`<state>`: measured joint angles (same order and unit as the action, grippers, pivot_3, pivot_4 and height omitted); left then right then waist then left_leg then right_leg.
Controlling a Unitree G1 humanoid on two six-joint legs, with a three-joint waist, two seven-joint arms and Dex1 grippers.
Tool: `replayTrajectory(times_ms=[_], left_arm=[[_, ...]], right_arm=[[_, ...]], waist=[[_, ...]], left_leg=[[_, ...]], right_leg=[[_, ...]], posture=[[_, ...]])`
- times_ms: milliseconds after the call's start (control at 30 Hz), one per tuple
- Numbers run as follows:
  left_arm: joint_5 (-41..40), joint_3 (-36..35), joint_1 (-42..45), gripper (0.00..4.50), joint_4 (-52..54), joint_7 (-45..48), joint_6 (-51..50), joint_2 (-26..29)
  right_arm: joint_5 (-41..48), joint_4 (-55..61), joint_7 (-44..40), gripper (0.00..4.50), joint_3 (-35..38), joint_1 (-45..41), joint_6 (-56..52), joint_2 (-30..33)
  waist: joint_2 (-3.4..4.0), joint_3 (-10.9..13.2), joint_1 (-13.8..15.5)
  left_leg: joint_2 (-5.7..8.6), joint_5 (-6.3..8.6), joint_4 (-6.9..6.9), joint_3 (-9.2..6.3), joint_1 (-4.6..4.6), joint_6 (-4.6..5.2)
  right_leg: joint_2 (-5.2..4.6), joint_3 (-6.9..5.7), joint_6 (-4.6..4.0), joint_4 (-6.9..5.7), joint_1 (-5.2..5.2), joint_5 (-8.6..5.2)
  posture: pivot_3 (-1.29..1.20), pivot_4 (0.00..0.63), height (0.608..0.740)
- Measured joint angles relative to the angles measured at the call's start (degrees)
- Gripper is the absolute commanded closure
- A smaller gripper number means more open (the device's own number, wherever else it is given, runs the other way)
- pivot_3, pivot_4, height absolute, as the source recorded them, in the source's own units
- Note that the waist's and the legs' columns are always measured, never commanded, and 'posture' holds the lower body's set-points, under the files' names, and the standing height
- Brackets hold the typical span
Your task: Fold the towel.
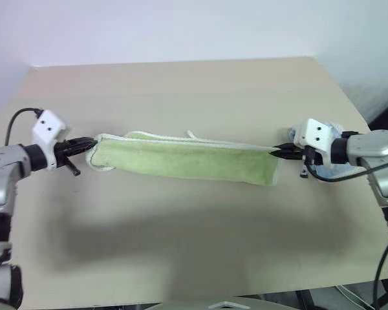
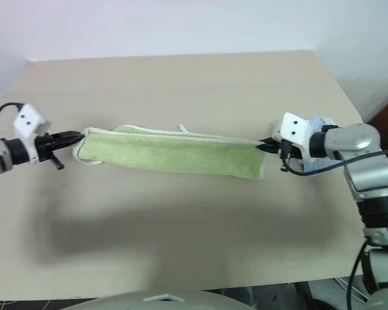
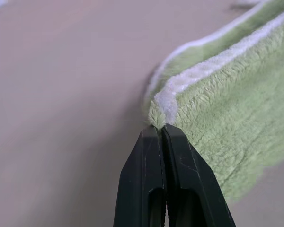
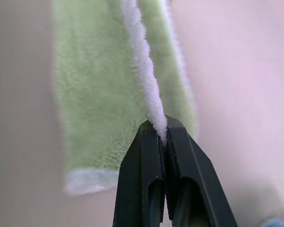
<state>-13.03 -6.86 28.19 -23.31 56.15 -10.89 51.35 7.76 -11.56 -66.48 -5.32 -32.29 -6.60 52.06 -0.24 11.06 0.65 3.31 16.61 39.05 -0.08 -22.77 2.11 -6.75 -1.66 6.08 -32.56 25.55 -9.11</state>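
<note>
One towel (image 1: 184,159), lengthwise left-to-right.

We see a beige counter (image 1: 181,84) with a plain white wall (image 1: 181,26) behind it and soft shadows across its near half.

light blue towel (image 2: 318,123) lies on the beige table (image 2: 181,84).

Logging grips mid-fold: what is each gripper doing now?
Left gripper: shut on the green towel.
Right gripper: shut on the green towel.
</note>
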Motion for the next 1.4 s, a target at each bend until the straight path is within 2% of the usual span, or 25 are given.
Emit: replayTrajectory(times_ms=[167,300,367,400,500,733,800,833,867,1033,1167,1300,1400], left_arm=[[6.34,4.95,7.94,4.5,-11.88,-3.07,8.56,-3.84],[8.84,6.2,11.42,4.5,-17.55,-3.93,12.49,-5.64],[9.14,6.37,12.02,4.04,-19.08,-3.62,13.18,-6.25],[9.28,6.59,12.07,3.9,-19.58,-3.25,13.73,-6.43],[9.66,6.71,12.11,2.96,-21.02,-2.03,14.11,-6.6],[9.62,6.15,12.73,0.55,-22.25,-1.72,14.08,-6.7],[9.7,5.99,12.94,0.0,-22.94,-2.76,14.22,-6.72],[9.85,5.93,12.99,0.0,-23.28,-3.52,14.4,-6.73],[9.88,5.82,13.04,0.0,-23.5,-4.27,14.59,-6.8],[6.03,1.46,13.11,0.0,-22.44,-4.94,12.3,-7.46],[4.0,-1.36,11.58,0.0,-18.56,-5.46,9.64,-6.0],[2.47,-2.99,7.14,0.0,-14.37,-4.82,7.26,-5.2],[1.74,-3.88,5.05,0.0,-11.67,-5.34,5.99,-5.21]], right_arm=[[-4.47,-8.44,2.08,4.43,-2.85,-2.99,4.79,-3.7],[-6.54,-11.55,3.15,4.43,-3.42,-3.57,7.13,-4.89],[-7.06,-12.17,3.4,4.5,-3.42,-3.79,7.94,-4.92],[-7.48,-12.48,3.78,4.27,-3.41,-3.85,8.39,-4.92],[-8.19,-13.67,4.9,3.53,-3.35,-3.87,8.72,-4.98],[-8.17,-13.98,6.25,1.12,-2.79,-3.86,8.79,-5.19],[-8.18,-13.96,6.87,0.5,-2.74,-3.86,8.83,-5.29],[-8.17,-13.94,7.06,0.07,-2.72,-3.86,8.83,-5.28],[-8.17,-13.77,7.19,0.03,-2.56,-3.82,8.84,-5.25],[-7.7,-9.39,9.16,0.03,1.22,-1.85,8.83,-3.2],[-5.52,-2.59,9.72,0.03,6.41,3.07,6.27,0.39],[-1.72,5.38,9.48,0.03,11.38,9.45,0.62,2.16],[3.89,12.21,9.7,0.03,15.49,14.6,-8.27,1.95]], waist=[[-0.01,0.0,-0.1],[-0.01,0.0,-0.16],[-0.01,0.0,-0.28],[-0.01,0.0,-0.32],[-0.01,0.0,-0.41],[-0.02,0.0,-0.43],[-0.02,0.0,-0.43],[-0.02,0.0,-0.43],[-0.02,0.0,-0.43],[-0.02,0.0,-0.17],[-0.02,0.0,-0.09],[-0.04,-0.01,-0.15],[-0.05,0.0,0.01]], left_leg=[[0.02,-0.01,0.0,-0.01,-0.05,0.01],[0.05,-0.01,0.06,-0.01,-0.06,0.02],[0.06,-0.01,0.1,-0.01,-0.06,0.03],[0.06,-0.01,0.11,-0.01,-0.05,0.03],[0.05,-0.03,0.14,-0.02,0.02,0.0],[0.05,-0.04,0.16,-0.01,0.04,0.0],[0.05,-0.04,0.16,-0.02,0.04,0.0],[0.05,-0.04,0.16,-0.02,0.04,0.0],[0.05,-0.04,0.16,-0.02,0.04,0.0],[0.05,-0.04,0.16,-0.04,0.01,0.0],[0.05,-0.03,0.15,-0.04,0.01,0.01],[0.03,-0.03,0.16,-0.03,0.14,0.01],[-0.01,-0.03,0.17,-0.05,0.25,-0.01]], right_leg=[[0.0,-0.01,0.0,-0.06,0.04,0.0],[0.0,0.0,0.01,-0.35,0.07,0.0],[-0.01,0.0,0.01,-0.44,0.08,0.0],[-0.01,0.01,0.01,-0.48,0.08,0.0],[-0.01,0.01,0.01,-0.55,0.07,-0.01],[0.0,0.03,0.01,-0.6,0.06,-0.01],[0.0,0.03,0.01,-0.6,0.06,-0.01],[0.0,0.03,0.01,-0.6,0.06,-0.01],[0.0,0.02,0.01,-0.6,0.06,-0.01],[-0.01,0.02,0.02,-0.59,0.07,-0.01],[-0.02,0.02,0.02,-0.57,0.06,-0.01],[-0.02,0.03,0.01,-0.54,-0.04,-0.01],[-0.04,0.05,0.01,-0.53,-0.1,-0.01]], posture=[[0.0,0.15,0.728],[0.0,0.15,0.728],[0.0,0.15,0.728],[0.0,0.15,0.728],[0.0,0.15,0.728],[0.0,0.15,0.728],[0.0,0.15,0.728],[0.0,0.15,0.728],[0.0,0.15,0.728],[0.0,0.15,0.728],[0.0,0.15,0.728],[0.0,0.15,0.728],[0.0,0.15,0.728]])
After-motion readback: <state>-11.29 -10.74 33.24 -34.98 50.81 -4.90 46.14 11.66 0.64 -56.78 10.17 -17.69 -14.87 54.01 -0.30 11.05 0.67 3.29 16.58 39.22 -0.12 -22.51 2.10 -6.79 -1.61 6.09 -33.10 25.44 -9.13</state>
